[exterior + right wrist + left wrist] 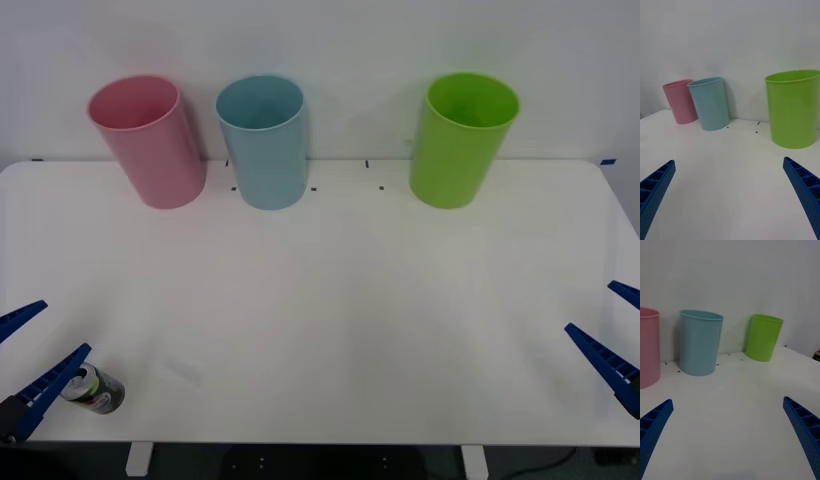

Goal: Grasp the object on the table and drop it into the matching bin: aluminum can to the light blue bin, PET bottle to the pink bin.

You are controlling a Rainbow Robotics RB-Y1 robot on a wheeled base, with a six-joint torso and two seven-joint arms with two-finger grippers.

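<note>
Small aluminum can (94, 390) standing at lower left beside spread left gripper (32, 364), likely light, hard, slippery: pinch around its middle.

The small dark-bodied metal drinks can (95, 390) stands on the wide white tabletop (330, 300), near the left gripper (28, 352), whose fingers are spread; three tall plastic bins stand far beyond.

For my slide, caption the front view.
Can beside the open left gripper; pink, blue, green bins behind.
</note>
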